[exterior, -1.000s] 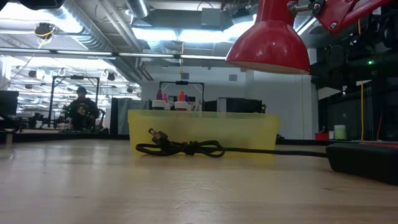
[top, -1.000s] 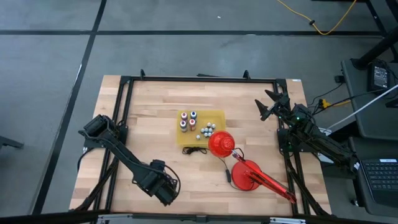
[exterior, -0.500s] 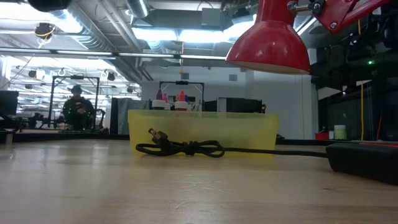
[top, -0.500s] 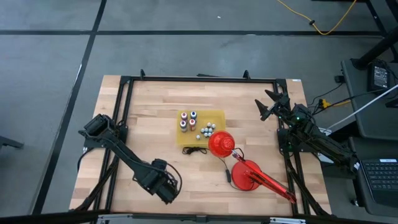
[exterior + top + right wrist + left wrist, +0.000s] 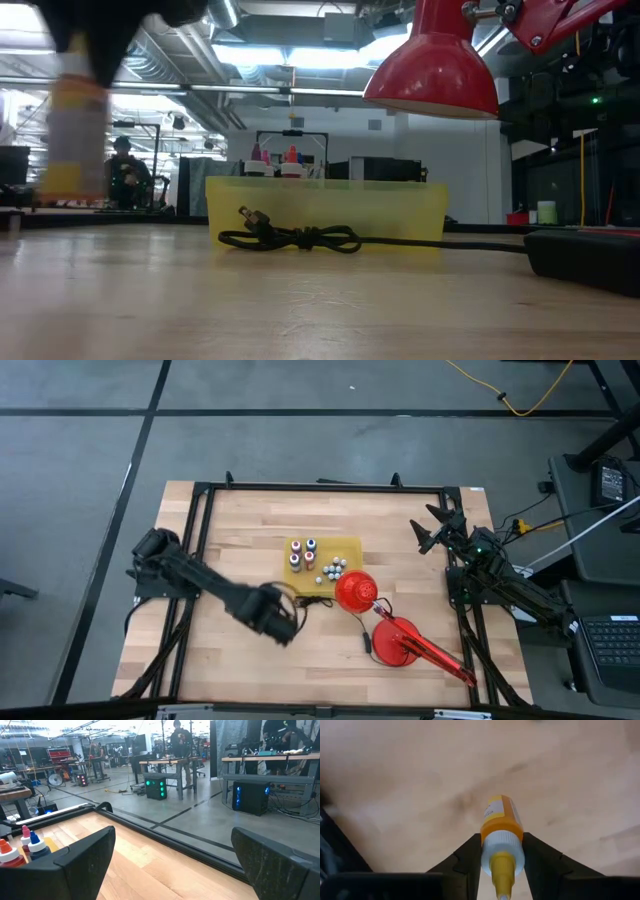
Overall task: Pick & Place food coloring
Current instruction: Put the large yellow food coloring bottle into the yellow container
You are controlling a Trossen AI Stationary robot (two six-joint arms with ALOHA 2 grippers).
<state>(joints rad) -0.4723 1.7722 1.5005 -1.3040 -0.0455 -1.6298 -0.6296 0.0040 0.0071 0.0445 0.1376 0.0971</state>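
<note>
A small food coloring bottle point(image 5: 501, 822) with an orange-yellow body and a white cap sits between the fingers of my left gripper point(image 5: 279, 622), which is shut on it left of the table's middle. In the low view the bottle point(image 5: 74, 135) hangs blurred above the wood. Several more food coloring bottles point(image 5: 302, 553) stand upright in a yellow tray point(image 5: 345, 548) at the table's middle. My right gripper point(image 5: 435, 530) waits open at the far right, with nothing between its fingers. My left gripper pinches the bottle at its white cap point(image 5: 503, 847) between its two fingers point(image 5: 469, 856). The fingers come from above, pointing down. The bottle hangs upright below them, tip up, lifted clear of the table.
A red lamp stands right of the tray, its shade point(image 5: 355, 592) beside the tray's near right corner and its round base point(image 5: 397, 642) nearer the front. Its black cord point(image 5: 316, 602) lies coiled along the tray's near side. A black frame point(image 5: 200, 540) borders the table.
My left gripper has swung from the near left of the table toward the far edge and the yellow tray. The bottle has come with it and now shows in the low view, clear of the wood.
</note>
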